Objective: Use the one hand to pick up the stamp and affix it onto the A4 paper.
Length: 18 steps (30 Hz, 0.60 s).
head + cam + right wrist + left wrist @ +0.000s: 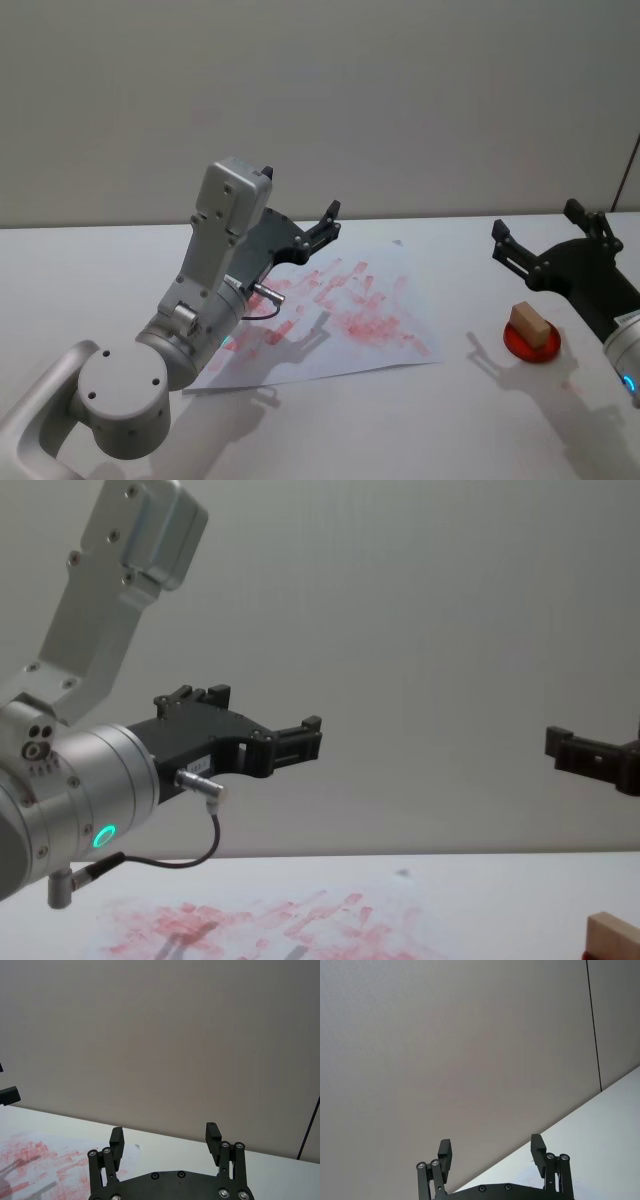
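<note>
The stamp, a small tan wooden block, sits on a round red pad on the right of the white table; its corner also shows in the chest view. The A4 paper, smeared with red-pink marks, lies at the centre. My right gripper hovers open and raised just behind the stamp, holding nothing. My left gripper hangs open above the paper's far side, also holding nothing.
A plain grey wall stands behind the table. A dark vertical line runs down the wall at far right. The white tabletop stretches bare to the left of the paper and in front of it.
</note>
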Each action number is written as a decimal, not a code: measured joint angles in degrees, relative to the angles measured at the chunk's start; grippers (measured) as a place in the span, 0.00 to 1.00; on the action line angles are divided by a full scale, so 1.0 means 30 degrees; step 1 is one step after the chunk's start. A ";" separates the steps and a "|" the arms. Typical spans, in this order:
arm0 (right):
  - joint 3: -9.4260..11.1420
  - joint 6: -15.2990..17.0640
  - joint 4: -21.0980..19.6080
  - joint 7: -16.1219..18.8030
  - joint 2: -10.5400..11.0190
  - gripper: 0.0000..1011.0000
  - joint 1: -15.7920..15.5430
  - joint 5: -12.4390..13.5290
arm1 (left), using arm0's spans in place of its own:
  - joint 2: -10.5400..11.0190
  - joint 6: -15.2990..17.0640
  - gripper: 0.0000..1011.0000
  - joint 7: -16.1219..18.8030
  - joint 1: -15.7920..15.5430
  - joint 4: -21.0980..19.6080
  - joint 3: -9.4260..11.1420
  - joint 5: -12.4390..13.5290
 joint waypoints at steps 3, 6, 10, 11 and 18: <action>-0.0034 0.0148 0.0012 0.0031 -0.0069 0.99 0.0042 -0.0034 | -0.0001 0.0000 0.99 -0.0001 0.0001 0.0001 0.0001 0.0000; -0.0084 0.0416 -0.0014 0.0012 -0.0130 0.99 0.0030 -0.0047 | -0.0001 0.0000 0.99 -0.0001 0.0000 0.0000 0.0001 0.0000; -0.0139 0.0936 -0.0253 -0.0281 -0.0165 0.99 -0.0184 -0.0006 | 0.0000 0.0000 0.99 -0.0001 0.0001 0.0000 0.0001 0.0001; -0.0150 0.1047 -0.0317 -0.0364 -0.0166 0.99 -0.0244 0.0017 | -0.0001 0.0000 0.99 -0.0001 0.0000 0.0001 0.0001 0.0000; -0.0221 0.2216 -0.0904 -0.1263 -0.0139 0.99 -0.0947 0.0340 | 0.0000 0.0000 0.99 -0.0001 0.0000 0.0000 0.0000 0.0000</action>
